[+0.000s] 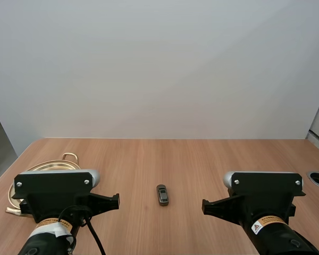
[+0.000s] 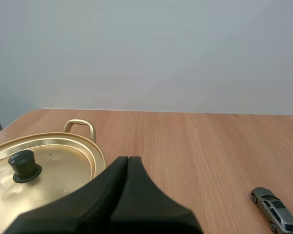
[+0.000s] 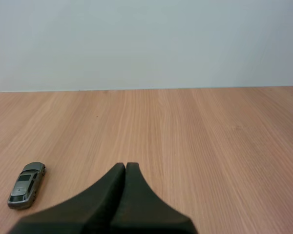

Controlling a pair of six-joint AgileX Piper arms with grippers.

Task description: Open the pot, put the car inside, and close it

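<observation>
nearest the bases, both tools are idling. the left gripper [image 2: 127,159] is showing its two black fingers pressed together into one dark wedge, pinching nothing, and the right gripper [image 3: 125,165] is looking the same, fingers lying flat against each other with nothing between them.

just beyond the left gripper, and off to its left, the pot [image 2: 95,161] is sitting on the table [image 1: 212,159] with its lid [image 2: 49,165] on. the black knob [image 2: 24,165] is standing upright at the middle of the lid, clear of the fingers and to their left. one looped handle [image 2: 79,125] is sticking out from the far rim. in the high view the pot is lying at the table's left edge, partly hidden behind the left arm [image 1: 56,194].

a little nearer the bases than the pot's middle, the car [image 1: 162,194] is resting between the two arms, well apart from the pot. its long axis is running roughly near to far, only slightly slanted. it is lying ahead and to the right of the left gripper, and ahead and to the left of the right gripper, about as near to one as to the other.

the pot, though, is lying wholly on the left arm's side, so opening is looking like that arm's job: the fingers will be needing to spread and shift left onto the knob. no step is looking begun yet.
</observation>
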